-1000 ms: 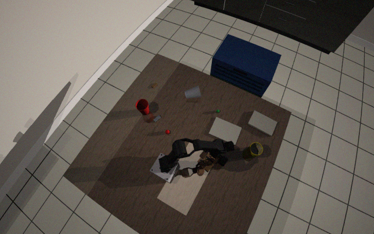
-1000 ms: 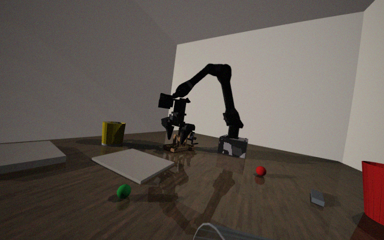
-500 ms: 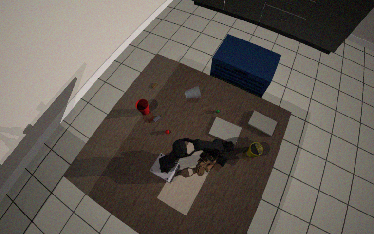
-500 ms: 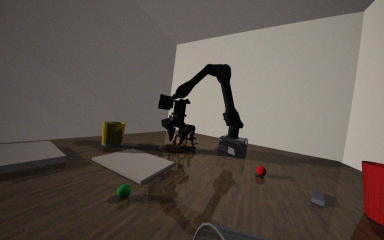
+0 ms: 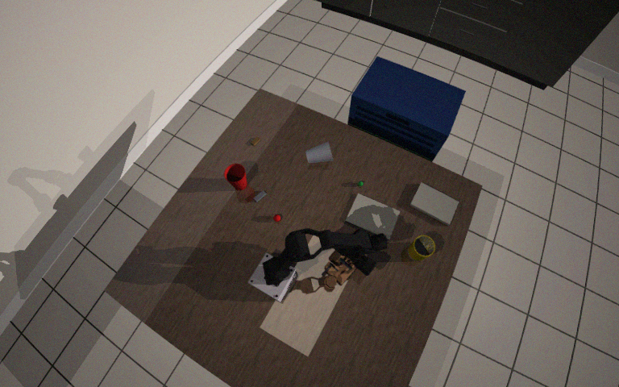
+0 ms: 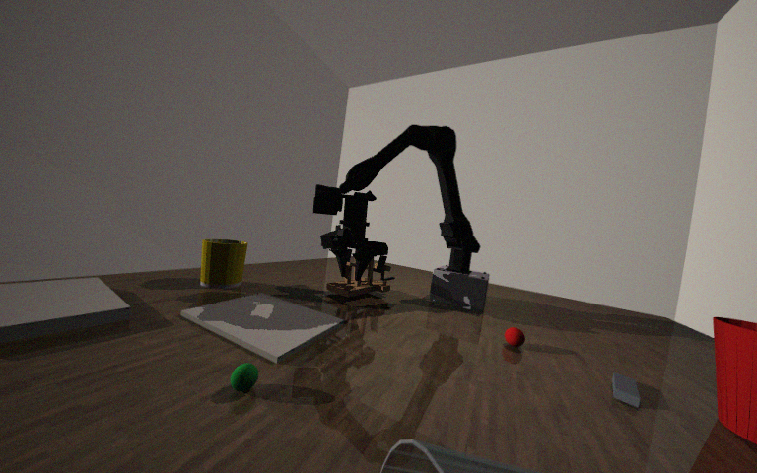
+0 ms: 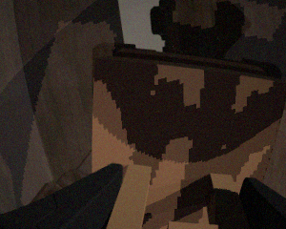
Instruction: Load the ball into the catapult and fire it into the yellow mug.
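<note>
The wooden catapult (image 5: pixel 346 275) (image 6: pixel 341 287) (image 7: pixel 110 143) is below my gripper (image 6: pixel 352 279) (image 7: pixel 183 177). The gripper points down and is shut on the catapult's upright wooden parts. The catapult's base is at or just above the table; I cannot tell whether it touches. The yellow mug (image 5: pixel 418 250) (image 6: pixel 223 263) stands upright, to the right of the catapult in the top view. A red ball (image 5: pixel 277 218) (image 6: pixel 514 337) and a green ball (image 5: pixel 360 183) (image 6: pixel 244 377) lie on the table, both away from the gripper. The arm hides part of the catapult in the top view.
Two flat grey slabs (image 5: pixel 435 203) (image 6: pixel 36 302) (image 5: pixel 358 205) (image 6: pixel 277 345) lie beyond the arm. A red cup (image 5: pixel 238 180) (image 6: pixel 752 380), a clear cup (image 5: pixel 319 153) and a small grey block (image 5: pixel 259 196) (image 6: pixel 625 389) are farther off. A pale mat (image 5: pixel 303 321) is beside the arm's base.
</note>
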`<action>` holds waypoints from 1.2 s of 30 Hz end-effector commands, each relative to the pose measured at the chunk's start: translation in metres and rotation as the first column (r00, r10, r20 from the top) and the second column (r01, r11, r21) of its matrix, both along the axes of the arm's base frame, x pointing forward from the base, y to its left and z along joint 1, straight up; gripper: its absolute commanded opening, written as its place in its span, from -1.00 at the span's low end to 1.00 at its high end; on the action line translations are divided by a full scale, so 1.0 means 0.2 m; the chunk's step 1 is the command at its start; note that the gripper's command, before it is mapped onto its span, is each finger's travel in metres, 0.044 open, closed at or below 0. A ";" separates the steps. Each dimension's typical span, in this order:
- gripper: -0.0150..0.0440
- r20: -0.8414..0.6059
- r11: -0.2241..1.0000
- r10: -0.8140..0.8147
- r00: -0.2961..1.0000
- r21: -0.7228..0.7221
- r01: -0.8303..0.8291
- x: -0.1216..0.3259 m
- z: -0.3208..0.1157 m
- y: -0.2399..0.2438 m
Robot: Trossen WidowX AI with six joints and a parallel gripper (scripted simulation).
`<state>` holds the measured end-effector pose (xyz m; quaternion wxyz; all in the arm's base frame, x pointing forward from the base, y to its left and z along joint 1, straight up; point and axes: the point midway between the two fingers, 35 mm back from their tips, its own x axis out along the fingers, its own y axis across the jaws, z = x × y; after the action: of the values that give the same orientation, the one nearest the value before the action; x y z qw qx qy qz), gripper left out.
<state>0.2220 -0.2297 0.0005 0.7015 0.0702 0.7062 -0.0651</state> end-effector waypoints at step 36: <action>-0.49 0.032 0.790 -0.613 0.790 -0.013 0.613 -0.03 0.18 -0.10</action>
<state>0.2158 -0.2465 0.0358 0.6523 0.2859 0.6388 -0.2912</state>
